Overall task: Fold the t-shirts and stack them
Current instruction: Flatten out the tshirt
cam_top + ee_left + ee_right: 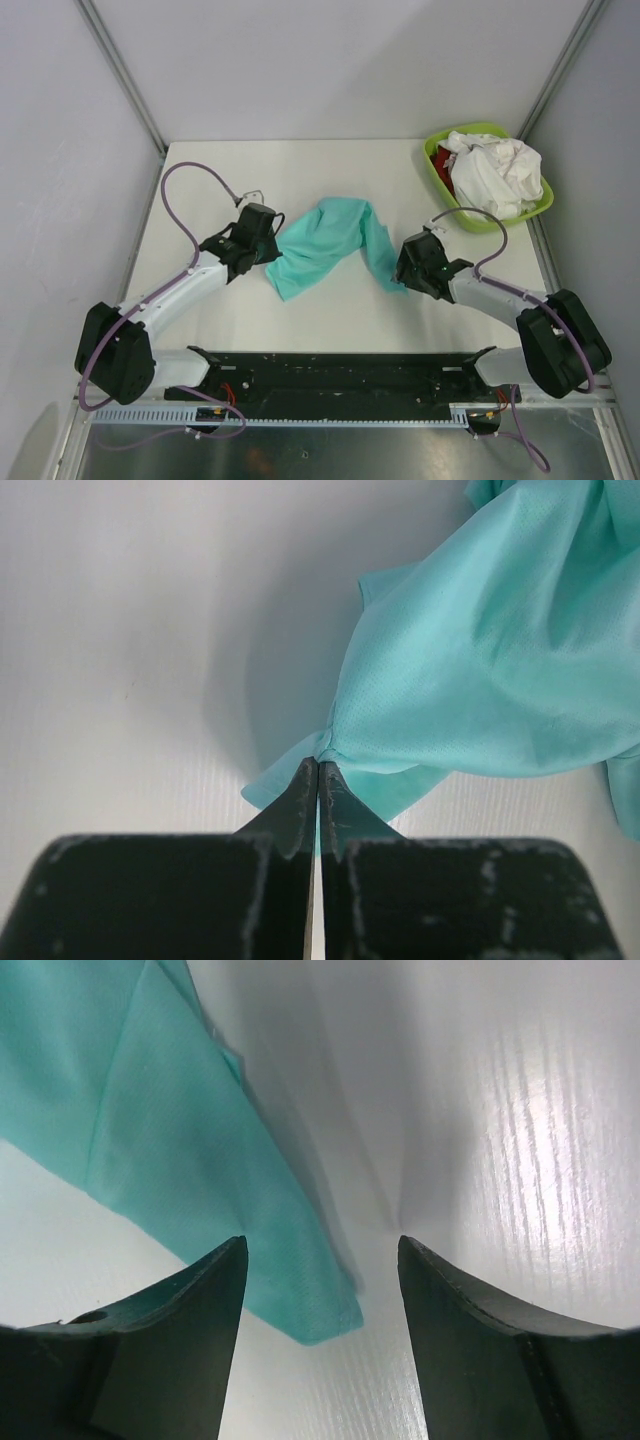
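Note:
A teal t-shirt [325,245] lies bunched in the middle of the white table, partly lifted at its left side. My left gripper [268,243] is shut on the shirt's left edge; in the left wrist view the cloth [480,670] is pinched between my fingertips [303,790]. My right gripper [403,275] is open at the shirt's right end. In the right wrist view a corner of the teal cloth [250,1240] lies on the table between my spread fingers [210,1300], not gripped. White shirts [495,172] and a bit of red cloth [443,163] fill the basin.
A lime-green plastic basin [435,150] stands at the table's back right corner. The table [200,190] has grey walls on three sides. A black rail [340,375] runs along the near edge between the arm bases.

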